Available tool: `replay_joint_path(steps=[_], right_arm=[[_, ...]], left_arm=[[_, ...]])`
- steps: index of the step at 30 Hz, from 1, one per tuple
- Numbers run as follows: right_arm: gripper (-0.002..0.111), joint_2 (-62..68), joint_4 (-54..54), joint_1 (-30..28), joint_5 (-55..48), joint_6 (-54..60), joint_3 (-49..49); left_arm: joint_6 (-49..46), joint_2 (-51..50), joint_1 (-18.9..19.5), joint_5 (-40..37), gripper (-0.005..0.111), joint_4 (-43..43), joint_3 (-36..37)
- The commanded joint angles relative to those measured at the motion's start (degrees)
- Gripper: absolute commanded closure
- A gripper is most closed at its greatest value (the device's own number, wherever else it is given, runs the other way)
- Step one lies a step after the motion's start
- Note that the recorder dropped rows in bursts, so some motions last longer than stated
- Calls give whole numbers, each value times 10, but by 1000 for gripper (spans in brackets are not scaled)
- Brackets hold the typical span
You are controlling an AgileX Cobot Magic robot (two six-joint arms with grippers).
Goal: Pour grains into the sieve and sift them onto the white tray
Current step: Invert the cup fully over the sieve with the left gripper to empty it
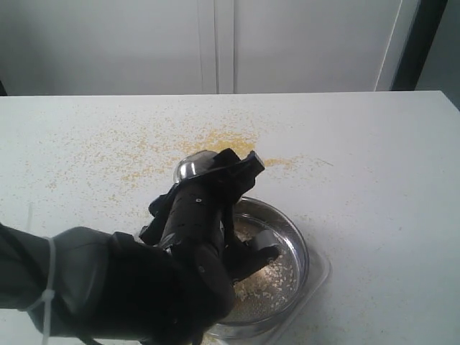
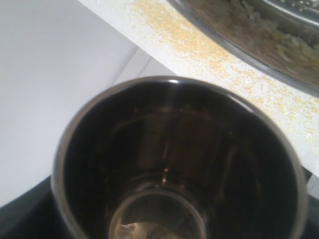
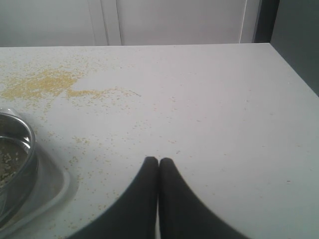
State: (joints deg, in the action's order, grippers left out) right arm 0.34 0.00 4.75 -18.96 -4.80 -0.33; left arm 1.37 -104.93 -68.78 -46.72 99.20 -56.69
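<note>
Holding the steel cup (image 1: pixel 192 167) between its jaws, the left gripper (image 1: pixel 223 172) hangs over the far left edge of the sieve (image 1: pixel 291 237). The cup's long axis runs near to far, base raised toward the far side and mouth turned back toward the wrist. The left wrist view shows the cup interior nearly bare, with only a small residue at the bottom (image 2: pixel 142 231), so pouring is judged close to complete. The grains (image 1: pixel 262 280) lie on the mesh. The sieve rests inside the white tray (image 1: pixel 321 267), mouth upward; being round, it has no long axis, so any rim point serves for a grasp. Spilled yellow meal (image 1: pixel 223 140) lies on the worktop (image 1: pixel 374 158) beyond the tray. The right gripper (image 3: pixel 158 164) hangs right of the tray, jaws pressed together and holding nothing; the sieve lies to its left. This free arm is judged the better placed for sifting, but its jaws must open first.
</note>
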Motion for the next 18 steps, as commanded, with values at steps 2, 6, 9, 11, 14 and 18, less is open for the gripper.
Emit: replay_joint_path(steps=[2,6,9,11,14,18], right_arm=[[108,-3,0,3,9,0,3],[108,-3,0,3,9,0,3],[108,-3,0,3,9,0,3],[108,-3,0,3,9,0,3],[108,-3,0,3,9,0,3],[108,-3,0,3,9,0,3]], left_arm=[[-80,3,-8,-8,107,7,-1],[-51,1,1,35,107,7,-1],[-72,-4,-3,-8,107,7,-1],[-36,-4,-19,-20,107,7,-9],[-50,-5,-16,-6,107,7,-12],[11,1,-33,16,107,7,-13]])
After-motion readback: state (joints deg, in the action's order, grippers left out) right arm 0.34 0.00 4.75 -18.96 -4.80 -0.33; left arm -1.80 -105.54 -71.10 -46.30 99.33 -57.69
